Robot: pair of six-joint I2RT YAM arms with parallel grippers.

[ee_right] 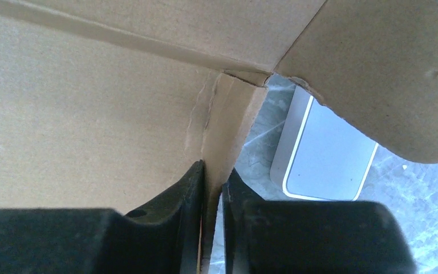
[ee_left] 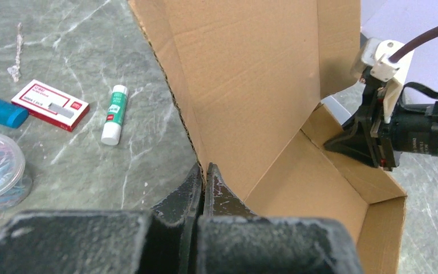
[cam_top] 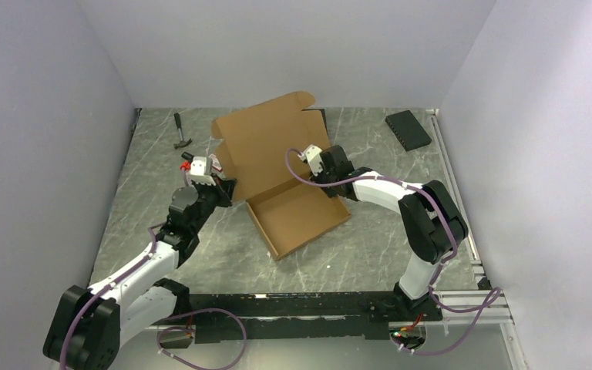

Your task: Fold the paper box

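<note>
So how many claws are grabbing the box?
2. The left claw grips the paper box at the left edge of its raised lid; the right claw grips its right wall.

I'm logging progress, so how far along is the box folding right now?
Done: the box has its tray walls up along the near edges, and the lid stands raised. In hand: the left gripper pinches the box's left edge, and the right gripper pinches a flap on its right side. Left: tuck the side flaps in and close the lid.
</note>
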